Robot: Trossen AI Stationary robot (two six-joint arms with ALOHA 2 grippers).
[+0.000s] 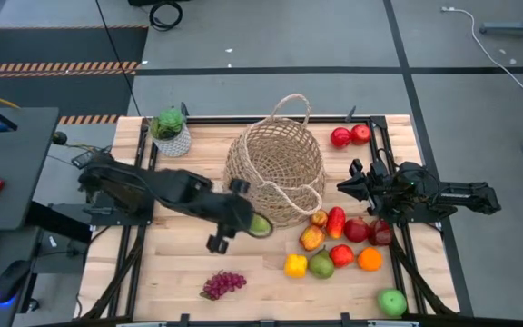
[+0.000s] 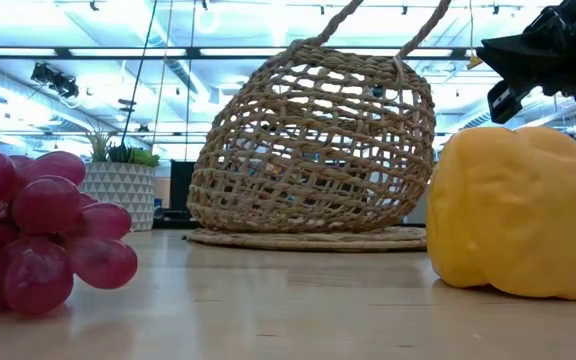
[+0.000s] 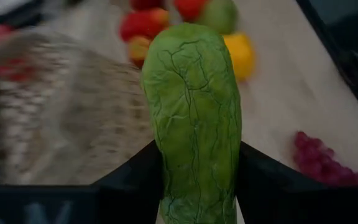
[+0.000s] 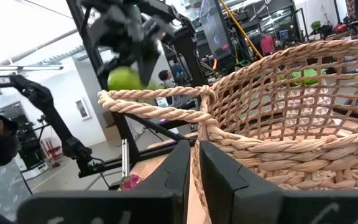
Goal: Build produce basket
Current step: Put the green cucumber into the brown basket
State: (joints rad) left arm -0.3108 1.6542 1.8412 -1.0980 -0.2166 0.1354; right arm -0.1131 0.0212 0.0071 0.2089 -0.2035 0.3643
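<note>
The tan wicker basket (image 1: 275,168) sits mid-table and is also seen in the low view (image 2: 313,150). My left gripper (image 1: 246,222) hangs just off its near-left side, shut on a green cucumber (image 1: 261,225) that fills the left wrist view (image 3: 194,118). My right gripper (image 1: 345,186) waits shut and level by the basket's right side, its fingers (image 4: 185,168) close to the woven rim (image 4: 266,155). Grapes (image 1: 223,284) lie near the front edge. A yellow pepper (image 1: 295,265), a pear (image 1: 320,264) and an orange (image 1: 369,259) lie at the near right. My left gripper pinches the cucumber by its two long sides (image 3: 166,168) between its two fingers (image 3: 132,183). The fingers slant downward and lie along it, so its rounded end (image 3: 188,37) juts out past them. The cucumber is lifted clear of the table.
A potted plant (image 1: 171,132) stands at the far left of the basket. Two red apples (image 1: 350,136) lie at the far right, more red fruit (image 1: 343,227) near the right arm, and a green apple (image 1: 391,302) at the near right corner. Bare wood lies at the near left.
</note>
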